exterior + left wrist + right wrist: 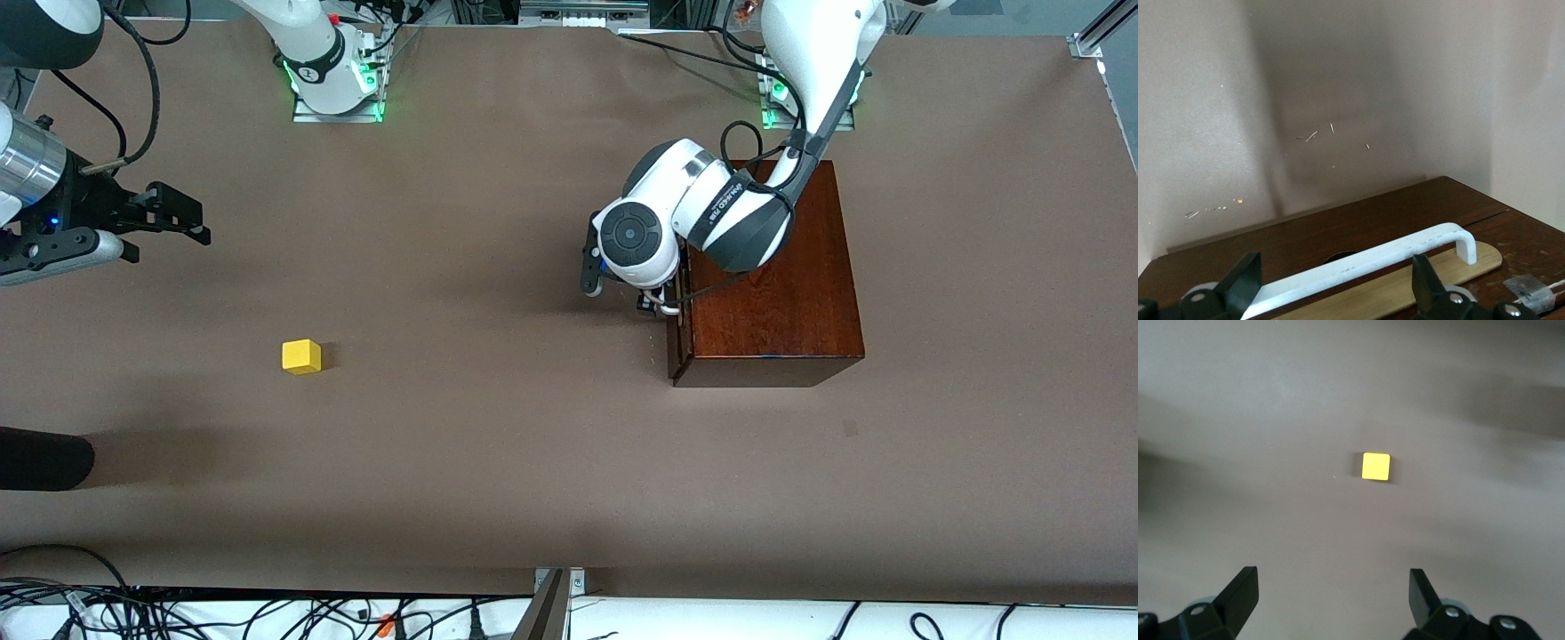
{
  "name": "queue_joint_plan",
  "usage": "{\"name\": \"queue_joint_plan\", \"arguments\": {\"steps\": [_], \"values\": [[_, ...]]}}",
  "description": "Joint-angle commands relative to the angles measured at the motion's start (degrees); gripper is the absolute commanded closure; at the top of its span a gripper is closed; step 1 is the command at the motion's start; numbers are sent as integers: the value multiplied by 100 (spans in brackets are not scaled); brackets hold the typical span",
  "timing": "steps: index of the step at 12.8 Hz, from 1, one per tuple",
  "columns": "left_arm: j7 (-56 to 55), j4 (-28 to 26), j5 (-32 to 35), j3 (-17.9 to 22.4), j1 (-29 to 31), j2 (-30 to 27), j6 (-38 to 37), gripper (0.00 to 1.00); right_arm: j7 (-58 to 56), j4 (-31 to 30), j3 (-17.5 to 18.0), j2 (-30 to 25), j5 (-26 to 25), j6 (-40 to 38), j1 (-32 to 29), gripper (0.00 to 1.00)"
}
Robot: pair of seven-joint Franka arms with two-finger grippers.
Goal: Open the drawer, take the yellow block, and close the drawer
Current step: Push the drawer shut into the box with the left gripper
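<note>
Drawer (679, 327) shut, flush in the mahogany box (772, 284), white bar handle (1365, 267) running from one spread finger (1243, 280) of the left gripper (656, 302) past the other, pressed close at the drawer front. Probably poised to clench on the bar and pull toward the right arm's end. Yellow block (301, 356) out on the bare table (533, 462), well apart from the box, under the waiting right gripper (173, 218), fingers (1241, 590) parted, empty.
</note>
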Motion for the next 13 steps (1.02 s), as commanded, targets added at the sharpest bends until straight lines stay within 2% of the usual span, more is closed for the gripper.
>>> {"name": "queue_joint_plan", "arguments": {"steps": [1,2,5,9,11,13], "values": [[24,6,165,30,62,-147,-107,0,30,196,136,52,-278,-128,-39,0],[24,76,165,30,62,-147,-115,0,56,231,144,70,-462,-119,13,0],[-404,121,-27,30,79,-304,-265,0,65,468,118,70,-464,-162,14,0],[-2580,129,-572,30,158,-866,-572,0,74,539,92,70,-464,-180,-21,0],[-3707,129,-617,39,403,-1288,-747,0,56,539,83,70,-516,-189,-39,0],[-4306,129,-582,48,780,-1517,-1072,0,56,539,83,70,-508,-285,-48,0]]}}
